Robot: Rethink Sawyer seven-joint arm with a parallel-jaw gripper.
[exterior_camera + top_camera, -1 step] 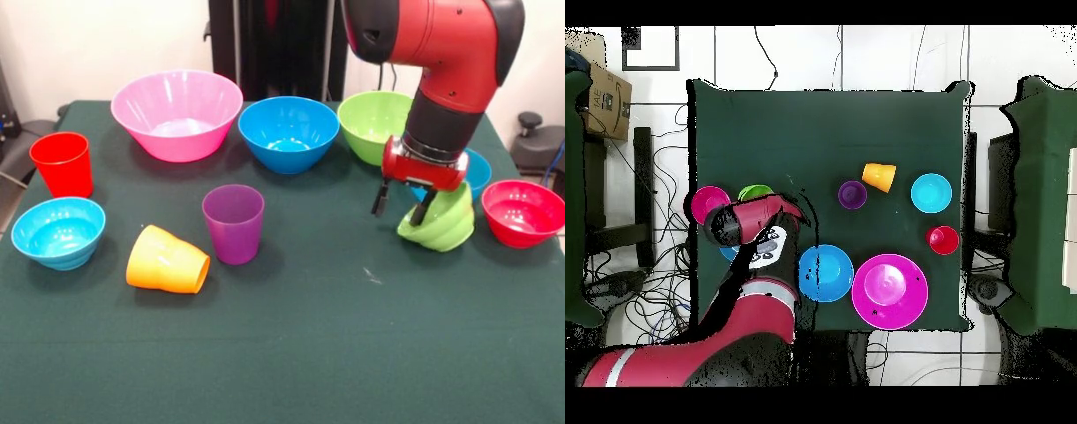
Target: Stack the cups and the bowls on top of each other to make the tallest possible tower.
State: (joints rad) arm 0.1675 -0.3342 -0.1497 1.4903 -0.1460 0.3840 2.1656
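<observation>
Dark green cloth covers the bench [282, 353], with a black stand and pale wall behind it. The red arm comes down on one side and its claw [403, 203] hangs with its two dark fingers [381, 198] spread apart, holding nothing; one finger sits against the small lime green bowl [439, 223], which is tipped on its side, the other stands free beside it. Just behind that bowl a small blue bowl [478, 172] shows partly past the arm, and a small red bowl [523, 212] stands upright next to it. Along the far edge stand the big pink bowl [177, 113], the mid-sized blue bowl [289, 132] and the mid-sized lime green bowl [375, 124], the last partly hidden by the arm. Well apart on the other side are the red cup [62, 163] and the light blue bowl [58, 231], both upright. Near the middle the purple cup [233, 223] stands upright, and the orange cup [167, 261] lies on its side just beside it. Nothing is stacked. At the overhead view's corner sits a cardboard box [607, 100] whose printing is too small to read.
</observation>
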